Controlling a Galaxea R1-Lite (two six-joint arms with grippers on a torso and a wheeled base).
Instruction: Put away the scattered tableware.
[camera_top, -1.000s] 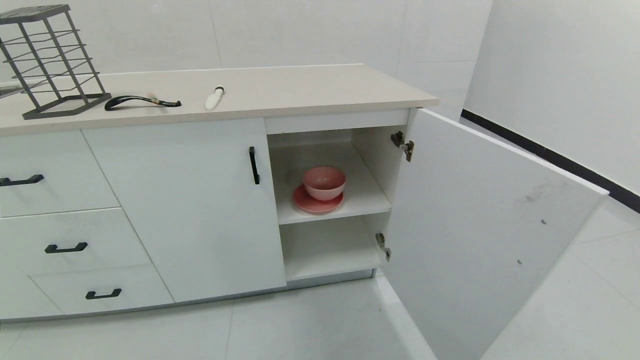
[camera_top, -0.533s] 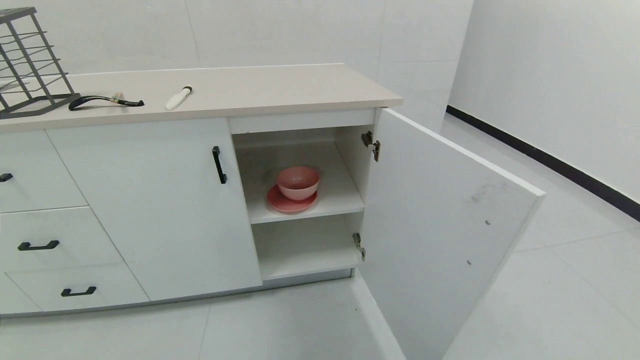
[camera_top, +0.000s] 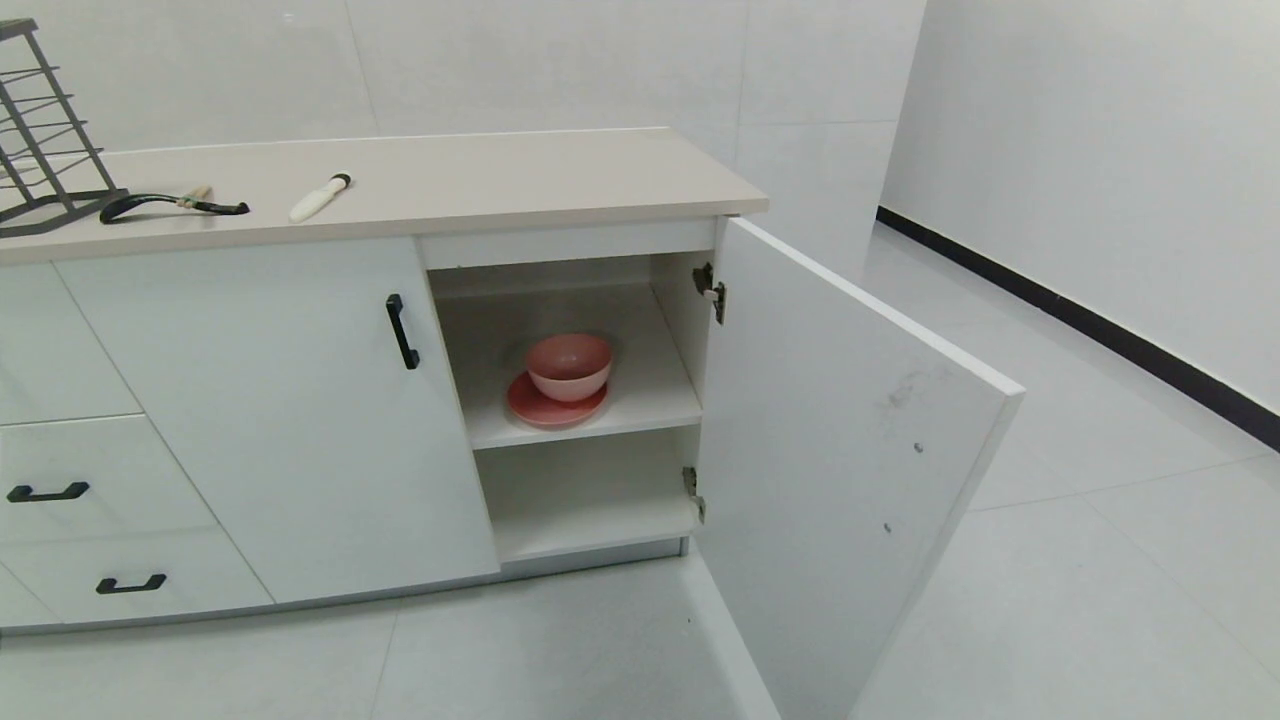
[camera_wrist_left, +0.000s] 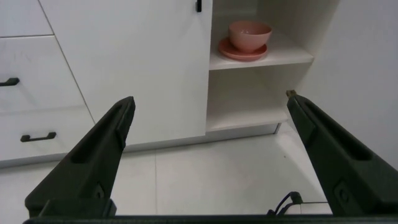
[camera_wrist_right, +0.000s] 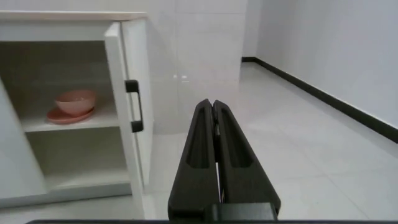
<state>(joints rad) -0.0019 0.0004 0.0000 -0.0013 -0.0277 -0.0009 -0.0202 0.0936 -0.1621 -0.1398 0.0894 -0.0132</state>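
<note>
A black wire rack stands at the far left end of the beige countertop. White drawers with black bar handles sit below. A black skirting strip lines the right-hand wall.

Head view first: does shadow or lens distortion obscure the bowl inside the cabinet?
Head view: soft shade under the countertop, bowl plain; the cabinet base line bows. Left wrist view: evenly lit, bowl clear beyond the left fingers. Right wrist view: interior shaded, bowl readable.

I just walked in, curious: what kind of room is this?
Most likely a kitchen: a countertop over white drawers, a pink bowl on a pink plate inside the open cabinet, and a wire rack on top.
</note>
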